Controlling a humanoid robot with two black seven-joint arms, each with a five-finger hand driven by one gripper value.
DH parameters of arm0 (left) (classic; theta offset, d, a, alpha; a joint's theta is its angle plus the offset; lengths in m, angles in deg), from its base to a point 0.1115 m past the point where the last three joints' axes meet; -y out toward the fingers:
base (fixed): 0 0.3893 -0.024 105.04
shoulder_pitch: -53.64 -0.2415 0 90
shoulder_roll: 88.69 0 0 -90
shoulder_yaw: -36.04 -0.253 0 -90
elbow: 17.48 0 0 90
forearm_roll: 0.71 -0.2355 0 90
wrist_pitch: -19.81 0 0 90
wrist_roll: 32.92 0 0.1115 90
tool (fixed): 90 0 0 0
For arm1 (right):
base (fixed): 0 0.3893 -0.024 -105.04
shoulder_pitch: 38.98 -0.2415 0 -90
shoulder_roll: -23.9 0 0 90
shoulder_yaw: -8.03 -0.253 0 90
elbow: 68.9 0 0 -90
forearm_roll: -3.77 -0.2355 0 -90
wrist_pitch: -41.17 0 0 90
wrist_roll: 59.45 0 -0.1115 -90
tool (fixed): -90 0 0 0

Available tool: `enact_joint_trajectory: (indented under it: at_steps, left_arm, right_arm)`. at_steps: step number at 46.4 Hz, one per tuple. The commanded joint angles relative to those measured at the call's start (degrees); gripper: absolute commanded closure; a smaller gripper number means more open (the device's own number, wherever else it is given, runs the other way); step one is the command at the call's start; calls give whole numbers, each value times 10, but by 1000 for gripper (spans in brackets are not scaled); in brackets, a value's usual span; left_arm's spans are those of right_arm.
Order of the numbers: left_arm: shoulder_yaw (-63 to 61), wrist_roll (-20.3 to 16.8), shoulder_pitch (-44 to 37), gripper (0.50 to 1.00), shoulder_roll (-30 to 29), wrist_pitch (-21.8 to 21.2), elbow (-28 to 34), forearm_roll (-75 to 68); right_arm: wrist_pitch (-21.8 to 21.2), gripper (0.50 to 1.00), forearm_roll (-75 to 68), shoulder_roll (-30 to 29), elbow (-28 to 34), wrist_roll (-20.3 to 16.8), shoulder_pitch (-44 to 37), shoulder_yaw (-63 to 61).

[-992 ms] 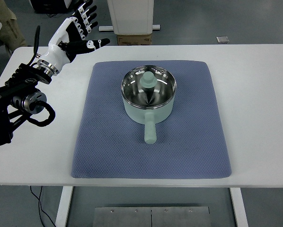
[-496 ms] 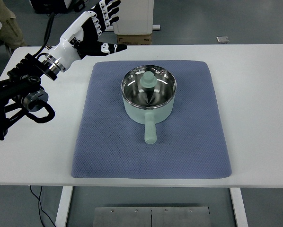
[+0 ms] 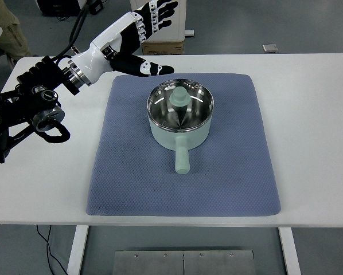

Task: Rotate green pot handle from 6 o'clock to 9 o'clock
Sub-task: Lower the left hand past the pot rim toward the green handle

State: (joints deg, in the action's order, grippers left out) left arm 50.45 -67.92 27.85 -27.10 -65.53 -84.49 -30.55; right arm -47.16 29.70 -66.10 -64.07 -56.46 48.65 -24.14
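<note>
Green pot (image 3: 180, 117): upright near the middle of a blue mat (image 3: 183, 172) on a white table (image 3: 315, 132); covered by a shiny lid with a pale green knob; its handle (image 3: 182, 158) points toward the near edge, at 6 o'clock. Left hand (image 3: 138, 37): raised above the mat's far-left corner, fingers spread, grasping nothing, thumb (image 3: 154, 69) reaching toward the pot without touching it. Cardboard box (image 3: 163, 47): on the floor beyond the table.

One top view looks steeply down from the robot's side, taking in most of the white table (image 3: 309, 114).
</note>
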Motion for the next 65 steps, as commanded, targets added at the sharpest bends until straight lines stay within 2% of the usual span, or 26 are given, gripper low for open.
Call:
enact_joint_trajectory:
  at_steps: [1,14,20,29,51,65]
  left_arm:
    - [0,0,7,500,0,1,-8,-18]
    - [-1,0,16,500,-10,17,-37,-74]
    - [-2,0,21,500,-13,42,-49,-106]
    - [-5,0,33,500,-25,54,-68,-141]
    - [-7,0,41,500,-78,136,-95,-228]
    - [-18,0,41,500,-79,140,-119,-254]
  right_arm:
    - [0,500,0,0,0,0,0,0]
    - [0,500,0,0,0,0,0,0]
    - [0,500,0,0,0,0,0,0]
    - [0,500,0,0,0,0,0,0]
    - [0,500,0,0,0,0,0,0]
    - [0,500,0,0,0,0,0,0]
